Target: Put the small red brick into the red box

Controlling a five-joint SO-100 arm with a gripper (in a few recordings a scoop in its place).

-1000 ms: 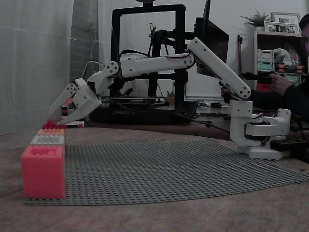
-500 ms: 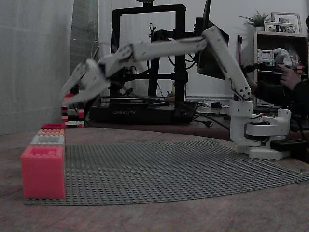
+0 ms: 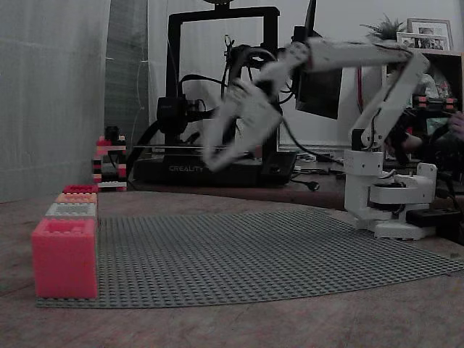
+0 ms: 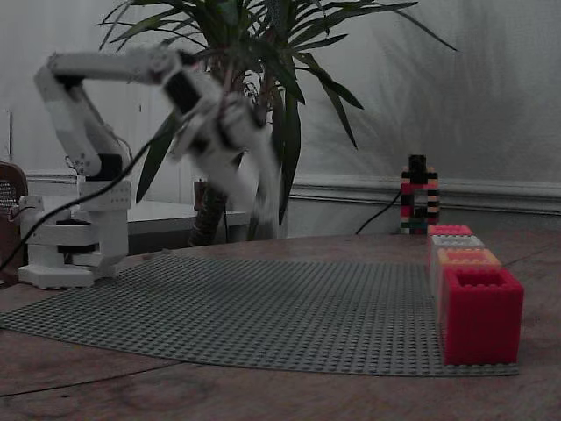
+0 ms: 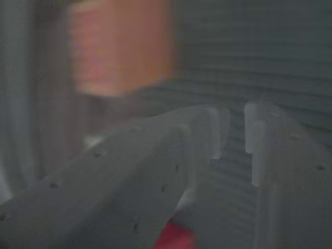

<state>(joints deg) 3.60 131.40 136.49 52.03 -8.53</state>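
Note:
The red box point(image 3: 80, 188) is a low crimson strip at the far end of the box row; in the other fixed view the red box point(image 4: 449, 230) is at the right. My gripper point(image 3: 221, 156) hangs blurred in the air over the mat's middle, far from the boxes, as the gripper point(image 4: 259, 206) also shows from the opposite side. In the wrist view the fingertips point(image 5: 220, 132) stand a narrow gap apart with nothing between them. The small red brick is hidden. I cannot tell what the blurred red patch point(image 5: 174, 239) low by the finger bases is.
A grey studded mat point(image 3: 275, 254) covers the table. Along its left edge stand a big pink-red box point(image 3: 64, 257), a grey box point(image 3: 71, 210) and an orange box point(image 3: 76, 197). A small brick tower point(image 3: 110, 163) and a 3D printer point(image 3: 217, 94) stand behind. A person sits at the far right.
The gripper was down at the red box, then rose and swung right across the mat toward the arm's base. Its jaws have narrowed since half a second ago.

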